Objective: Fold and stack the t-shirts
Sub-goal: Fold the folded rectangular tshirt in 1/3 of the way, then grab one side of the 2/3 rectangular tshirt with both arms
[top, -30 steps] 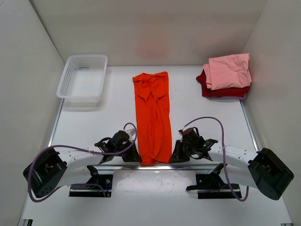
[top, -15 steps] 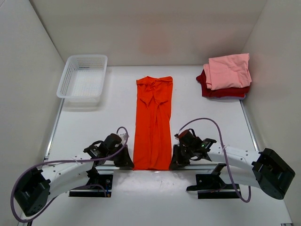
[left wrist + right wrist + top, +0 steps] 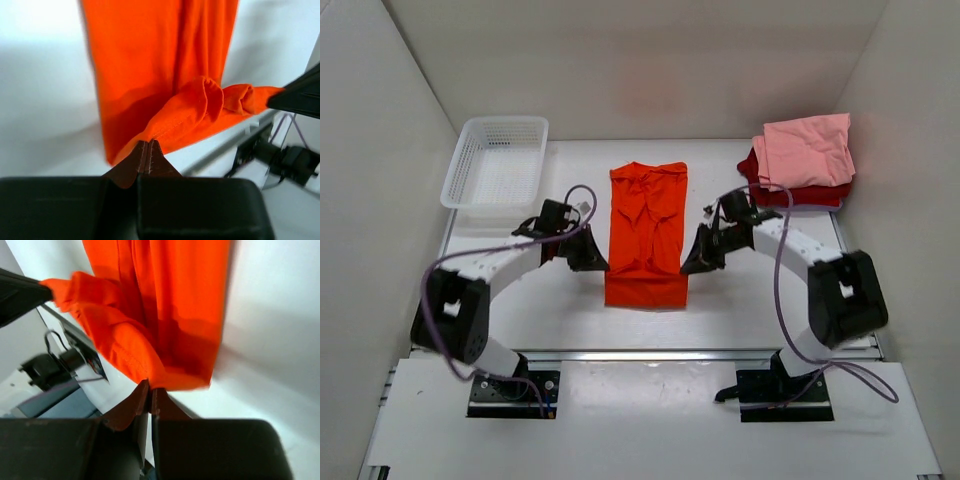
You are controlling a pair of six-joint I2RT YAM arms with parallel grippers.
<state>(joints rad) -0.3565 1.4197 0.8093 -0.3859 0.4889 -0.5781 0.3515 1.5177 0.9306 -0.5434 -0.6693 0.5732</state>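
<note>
I see my left end effector (image 3: 148, 147) clamped tight on the orange t-shirt (image 3: 645, 230) at its edge, and my right end effector (image 3: 149, 390) likewise (opposite side). The shirt lies on the surface (image 3: 720, 320) right of the basket (image 3: 505, 122); the pink t-shirt (image 3: 810, 150) sits atop the dark red t-shirt (image 3: 775, 196) farther right.

I see the bright orange cloth t-shirt (image 3: 647, 225) mid-table, a narrow strip, near end lifted and doubled back. The folded light pink cloth t-shirt (image 3: 810, 150) tops the dark red cloth t-shirt (image 3: 790, 196), far right.

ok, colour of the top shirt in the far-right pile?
Light pink shirt over a dark red shirt; clearest in top external view.
</note>
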